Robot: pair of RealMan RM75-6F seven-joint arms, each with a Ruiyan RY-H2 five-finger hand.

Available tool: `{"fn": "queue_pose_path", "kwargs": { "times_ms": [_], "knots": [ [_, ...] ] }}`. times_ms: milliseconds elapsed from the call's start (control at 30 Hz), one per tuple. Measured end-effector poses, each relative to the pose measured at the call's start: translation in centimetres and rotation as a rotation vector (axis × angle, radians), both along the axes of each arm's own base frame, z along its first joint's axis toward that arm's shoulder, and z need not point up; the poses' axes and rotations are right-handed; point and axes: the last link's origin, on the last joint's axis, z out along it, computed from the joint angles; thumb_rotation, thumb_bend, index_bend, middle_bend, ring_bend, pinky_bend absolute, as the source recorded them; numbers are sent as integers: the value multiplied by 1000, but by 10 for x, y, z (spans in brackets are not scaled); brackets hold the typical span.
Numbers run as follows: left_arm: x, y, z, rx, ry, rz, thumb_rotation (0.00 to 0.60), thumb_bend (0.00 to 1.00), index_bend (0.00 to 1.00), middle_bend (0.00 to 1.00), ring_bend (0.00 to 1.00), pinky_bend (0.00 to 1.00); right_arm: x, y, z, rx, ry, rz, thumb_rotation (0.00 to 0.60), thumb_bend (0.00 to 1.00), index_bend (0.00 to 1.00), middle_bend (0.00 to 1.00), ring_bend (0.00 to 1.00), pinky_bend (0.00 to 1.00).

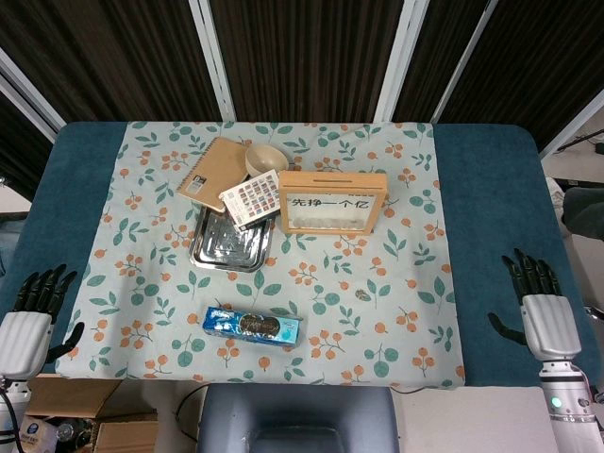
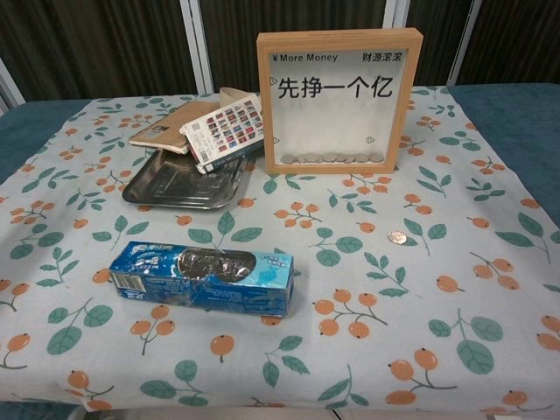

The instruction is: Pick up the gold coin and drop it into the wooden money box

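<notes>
Fingers first: both hands sit at the near corners with fingers spread and straight, nothing in them. The left hand [image 1: 33, 311] is at the near left edge of the table, the right hand [image 1: 540, 307] at the near right, both well away from anything on the cloth.

The coin [image 2: 398, 237] lies flat on the flowered tablecloth [image 1: 415, 311], right of centre and nearer than the money box [image 2: 339, 101]. In the head view it's just a tiny speck [image 1: 362, 295], easy to mistake for part of the print. The box stands upright at the far middle with a row of coins already along its bottom.

Looks like nothing's started yet, so the step is the reach. I'd go with the right hand since it's closer, come down from above and pinch the coin by its edges; a flat coin on cloth will probably slide or bunch the fabric if you scrape at it.

Hard to see: the slot on top of the box only shows as a thin dark line from the head view, and the chest view doesn't show either hand at all.

Also around: a metal tray [image 2: 179, 185], a notebook [image 1: 213, 174], a bowl [image 1: 267, 159] and a blue packet [image 2: 203, 278].
</notes>
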Motion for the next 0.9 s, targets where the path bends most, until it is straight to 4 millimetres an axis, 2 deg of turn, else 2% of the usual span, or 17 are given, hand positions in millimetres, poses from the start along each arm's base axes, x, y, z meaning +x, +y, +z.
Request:
{"fn": "queue_pose_path", "kwargs": {
  "times_ms": [633, 900],
  "knots": [
    [3, 1, -3, -5, 4, -7, 600, 347, 0, 0, 0, 0, 2, 1, -10, 30, 22, 26, 600, 393, 0, 0, 0, 0],
    [5, 5, -4, -15, 11, -10, 600, 345, 0, 0, 0, 0, 19, -8, -23, 63, 83, 123, 600, 393, 0, 0, 0, 0]
  ]
}}
